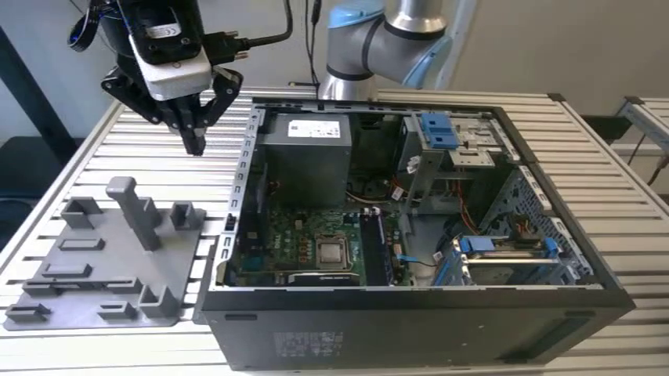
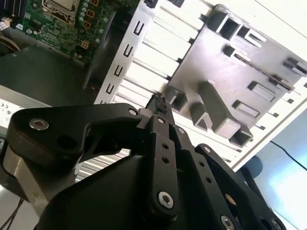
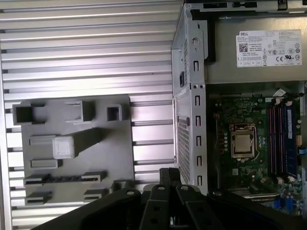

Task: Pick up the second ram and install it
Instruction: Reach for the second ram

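What looks like the second ram (image 3: 64, 178) stands on edge in a long slot of the grey holder tray (image 3: 120, 158), untouched. Beyond the tray, the gripper (image 1: 194, 146) hangs over the slatted table (image 1: 627, 211) beside the open computer case (image 1: 418, 333). Its fingers are pinched together on nothing.

I see the second ram (image 3: 64, 178) in the first wrist view as a long, thin, dark stick. It stands on its long edge in a slot of the grey holder (image 3: 120, 148), between two little blocks (image 3: 36, 179) at its ends. The holder lies flat on the bench (image 3: 86, 62).
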